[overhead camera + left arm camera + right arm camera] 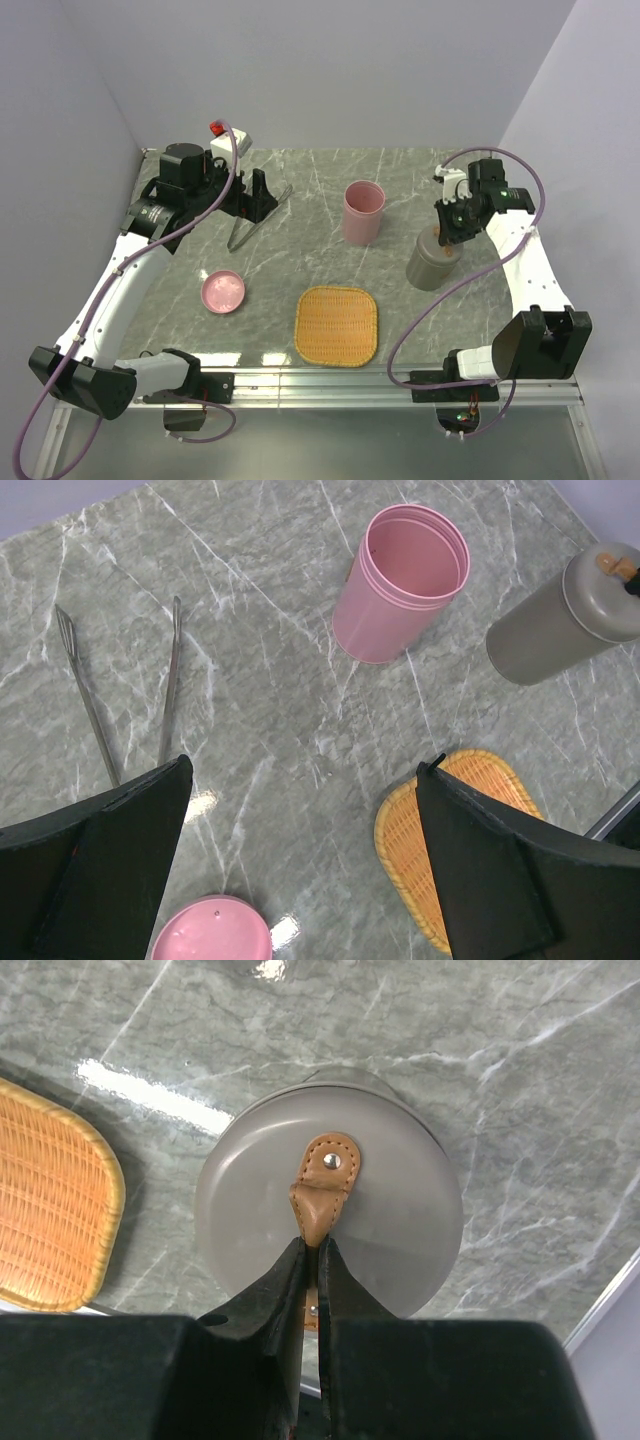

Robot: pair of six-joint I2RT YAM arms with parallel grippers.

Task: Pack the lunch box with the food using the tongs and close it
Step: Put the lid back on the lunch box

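Observation:
The tall grey cup point(428, 268) of the lunch box stands at the right with its grey lid point(390, 1230) on. My right gripper point(318, 1250) is shut on the lid's tan leather tab point(325, 1185), straight above the cup point(449, 236). The tall pink cup point(363, 211) stands open mid-table, and a shallow pink dish point(224, 292) lies at the left. The silver tongs point(243, 230) lie on the table at the back left. My left gripper point(258, 200) hovers open beside them, holding nothing point(305, 770). The tongs point(171, 680) lie ahead and to its left. No food is in view.
A square woven orange-yellow tray point(337, 325) lies near the front edge at the middle, also seen as the tray point(470, 820) and the tray point(50, 1210). A white box with a red part point(228, 142) sits on my left arm's wrist. Walls close in the back and sides.

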